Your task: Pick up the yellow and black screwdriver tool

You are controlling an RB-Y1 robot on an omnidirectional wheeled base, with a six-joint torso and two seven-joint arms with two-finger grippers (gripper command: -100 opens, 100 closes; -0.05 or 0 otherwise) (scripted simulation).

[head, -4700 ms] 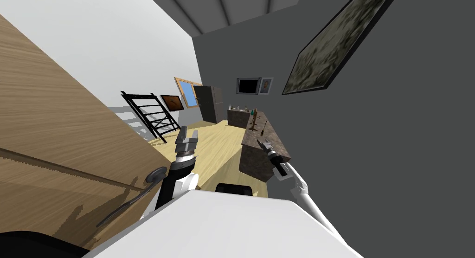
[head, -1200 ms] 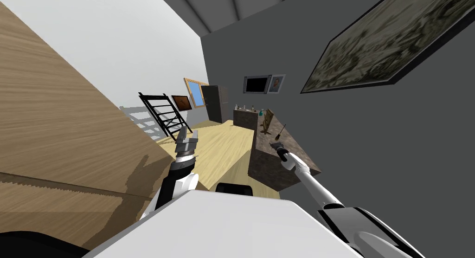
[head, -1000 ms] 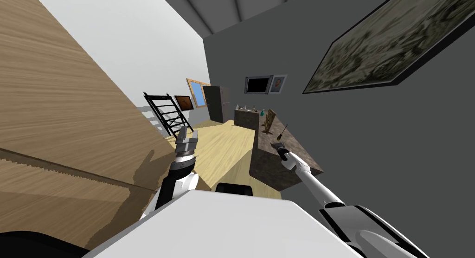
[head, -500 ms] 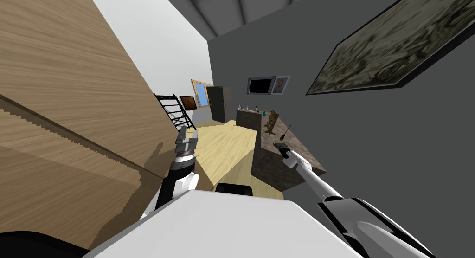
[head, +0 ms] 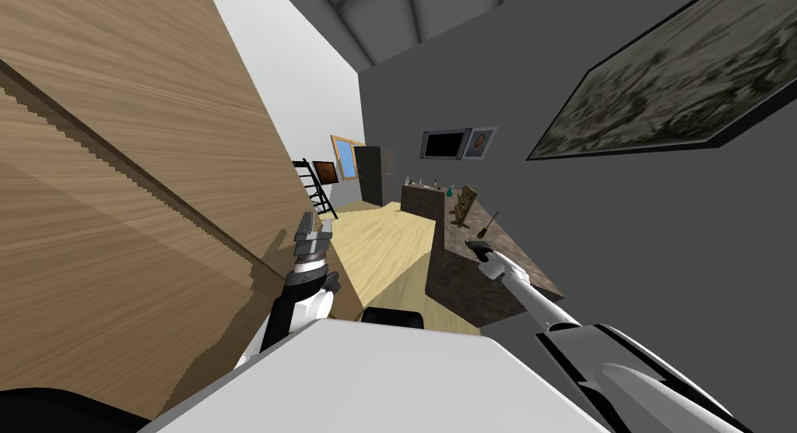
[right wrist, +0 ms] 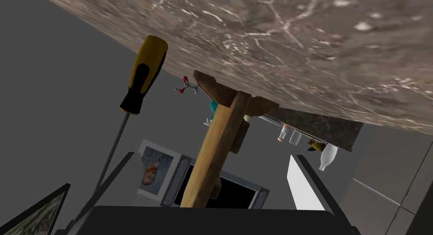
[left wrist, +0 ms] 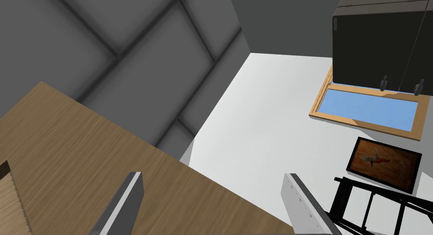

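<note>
At far left a wooden panel [head: 117, 187] stands close by us. Our left gripper [left wrist: 213, 179] is raised just beside the panel's edge, over the pale wood floor [head: 381, 253]. Its two fingers [left wrist: 129, 198] stand wide apart, about a third of the wrist view between them, and they hold nothing.

Further back, past the floor, a dark fridge [head: 377, 175] stands against the grey wall.

To the right of the floor runs a brown stone counter [head: 523, 258], set along that wall. A wooden rack [right wrist: 220, 135] stands on it toward the far end, and a few small bottles [right wrist: 327, 158] lie beyond that.

Our right arm reaches out over the counter's near half. The right gripper [right wrist: 211, 156] is also wide open, one finger [right wrist: 302, 179] pale and the other in shadow, and there is nothing between them.

The screwdriver [right wrist: 143, 78] is on the counter just beyond this gripper, nearer us than the rack and on the wall side. It has a yellow handle with black grips and a thin dark shaft. It seems to stand on its handle end, with the shaft slanting up and away from the stone.

In the wrist view the shaft passes close by the shadowed finger. We cannot tell whether the two touch.

High on the wall at far right hangs a large dark-framed painting [head: 677, 86].
</note>
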